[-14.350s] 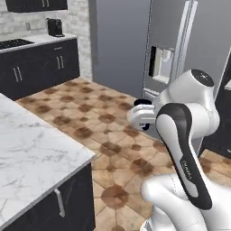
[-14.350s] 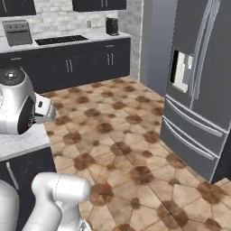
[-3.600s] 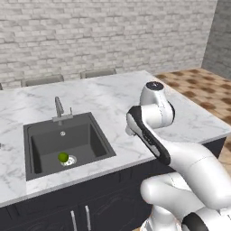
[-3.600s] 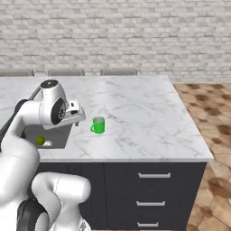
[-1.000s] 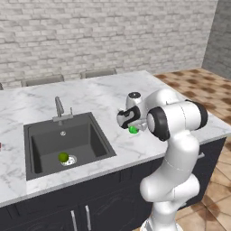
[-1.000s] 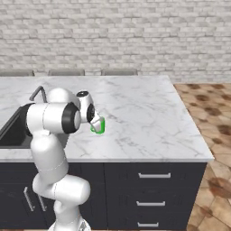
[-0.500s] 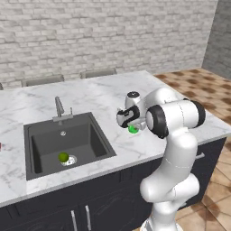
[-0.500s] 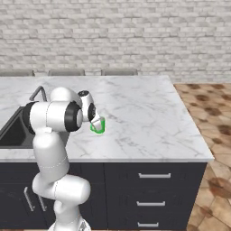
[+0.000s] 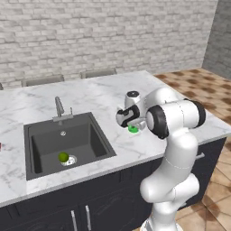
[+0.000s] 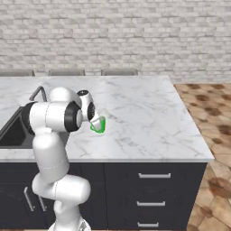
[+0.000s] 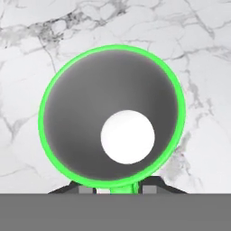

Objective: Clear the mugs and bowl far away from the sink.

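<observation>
Hand view: looking straight down into the green mug (image 11: 112,117), rim nearly fills the frame, grey inside with a white disc at the bottom, nothing in it. Claw (image 11: 118,189) sits at 6 o'clock on the rim; the two fingertips (image 11: 85,188) flank what looks like the handle stub there. Jaws are narrow, but I can't tell whether they're actually clamped on it yet.

Left base view: mug stands upright on the worktop (image 9: 108,92), tucked under the claw (image 9: 131,124), at roughly 3 o'clock from the sink (image 9: 67,142) and just beside it. My read: grasp step, mug not lifted. The lift has to go straight up along the mug's vertical axis, then away from the basin.

Sink holds one small green fruit (image 9: 63,156) beside the drain. Can't see the other mug or the bowl.
</observation>
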